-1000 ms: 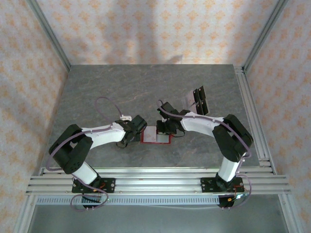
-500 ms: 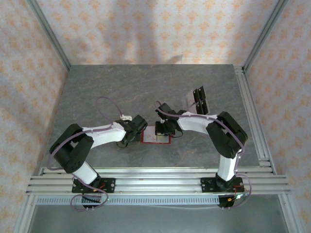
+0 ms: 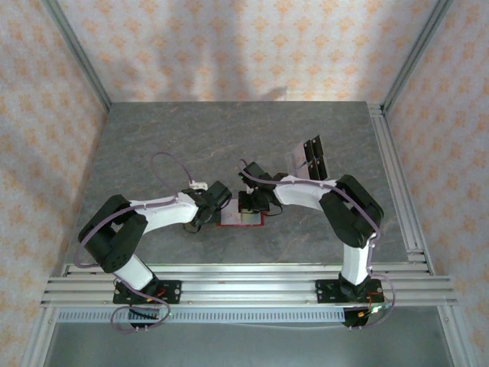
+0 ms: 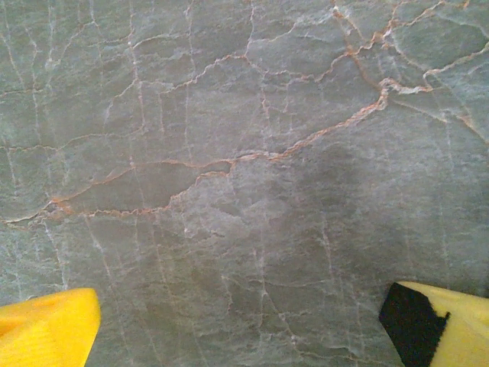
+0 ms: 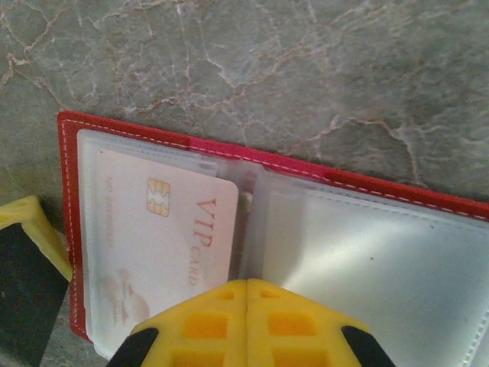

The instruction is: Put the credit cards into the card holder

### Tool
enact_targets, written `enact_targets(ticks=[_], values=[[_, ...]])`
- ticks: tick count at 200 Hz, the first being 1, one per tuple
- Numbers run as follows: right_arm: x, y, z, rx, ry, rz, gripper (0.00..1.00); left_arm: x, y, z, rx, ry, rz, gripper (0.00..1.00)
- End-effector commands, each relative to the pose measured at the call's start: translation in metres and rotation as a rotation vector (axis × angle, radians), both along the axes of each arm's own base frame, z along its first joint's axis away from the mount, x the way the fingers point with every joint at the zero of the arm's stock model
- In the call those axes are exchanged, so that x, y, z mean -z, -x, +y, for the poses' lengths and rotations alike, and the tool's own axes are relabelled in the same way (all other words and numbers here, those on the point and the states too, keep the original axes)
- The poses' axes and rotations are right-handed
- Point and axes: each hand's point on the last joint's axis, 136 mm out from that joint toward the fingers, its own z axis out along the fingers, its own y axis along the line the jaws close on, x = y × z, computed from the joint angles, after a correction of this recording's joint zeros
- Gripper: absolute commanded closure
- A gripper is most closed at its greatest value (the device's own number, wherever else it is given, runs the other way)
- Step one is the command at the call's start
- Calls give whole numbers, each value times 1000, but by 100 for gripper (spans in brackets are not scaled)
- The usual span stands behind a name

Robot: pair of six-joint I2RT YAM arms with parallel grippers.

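Left wrist view: left gripper (image 4: 244, 330) spread wide over the bare grey veined stone tabletop (image 4: 244, 153), nothing between the yellow fingertips (image 4: 46, 329). Top view: left arm folded low, claw just beside the left edge of the small red folding card holder (image 3: 231, 221). Right wrist view: holder open flat; pale pink VIP credit card (image 5: 164, 229) in its left clear sleeve. Right gripper (image 5: 246, 294) pinched shut, empty, tips over the holder's middle. Farther right, spare grey-and-black credit cards (image 3: 309, 157) stand close together. Open stone beyond; aluminium rail (image 3: 399, 183) bounds the right side.
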Motion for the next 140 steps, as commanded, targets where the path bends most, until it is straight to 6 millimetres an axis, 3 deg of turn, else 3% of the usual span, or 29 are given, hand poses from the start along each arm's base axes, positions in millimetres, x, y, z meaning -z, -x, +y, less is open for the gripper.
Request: enact_targets(ticks=[1,73,140], values=[[0,0,10,-8,-6,8,100,13,0,-6,10,13,20,0],[1,2,25,-33,-17,18,100,14,1,-6,9,22,21,0],[-21,-1,-9,12,23,-55,100,3,2,-2,2,6,6,0]])
